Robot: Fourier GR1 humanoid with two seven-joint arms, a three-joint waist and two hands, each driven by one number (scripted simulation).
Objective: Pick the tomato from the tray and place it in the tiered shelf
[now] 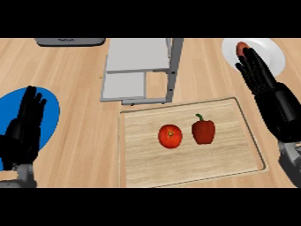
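A red tomato point(170, 136) lies near the middle of the wooden tray point(140, 167), with a red bell pepper point(203, 130) just to its right. The grey tiered shelf point(140, 70) stands behind the tray, at the counter's back centre. My right hand point(270, 95) is open with straight fingers, hovering to the right of the tray, above its far right corner and well apart from the tomato. My left hand point(19, 130) rests open at the left edge, fingers up, over a blue plate.
A blue plate point(48, 106) lies at the left under my left hand. A white plate point(270, 50) with a small reddish item point(242, 47) sits at the back right, partly behind my right fingers. A dark grey object point(70, 41) shows at the back left.
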